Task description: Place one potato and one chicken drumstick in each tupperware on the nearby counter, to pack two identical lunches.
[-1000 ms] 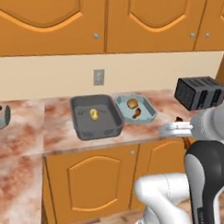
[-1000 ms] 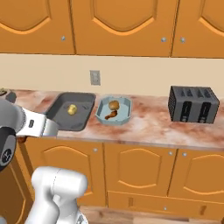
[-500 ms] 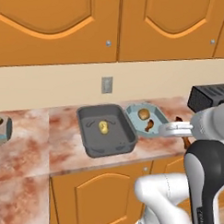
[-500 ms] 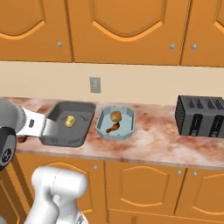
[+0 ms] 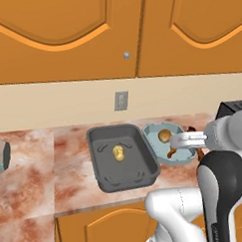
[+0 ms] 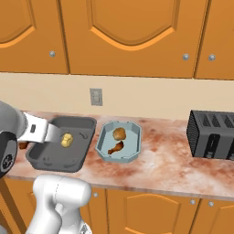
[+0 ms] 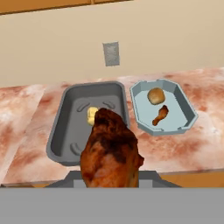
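The chicken drumstick [image 7: 110,155] sat pinched in the gripper [image 7: 110,177], close to the hand camera — above the near edge of the desk [image 6: 169,164]. The dark grey tupperware [image 6: 50,157] held only the small yellow potato [image 6: 66,140]. Just beside it, the pale blue tupperware [image 6: 130,153] held a golden-brown potato [image 6: 119,133] and a second drumstick [image 6: 115,147].

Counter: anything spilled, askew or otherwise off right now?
Nothing stands out. The teal tupperware holds a potato and a drumstick; the grey tray holds the yellow potato, both sitting flat on the counter. The second drumstick is held close in the hand view, over the tray side.
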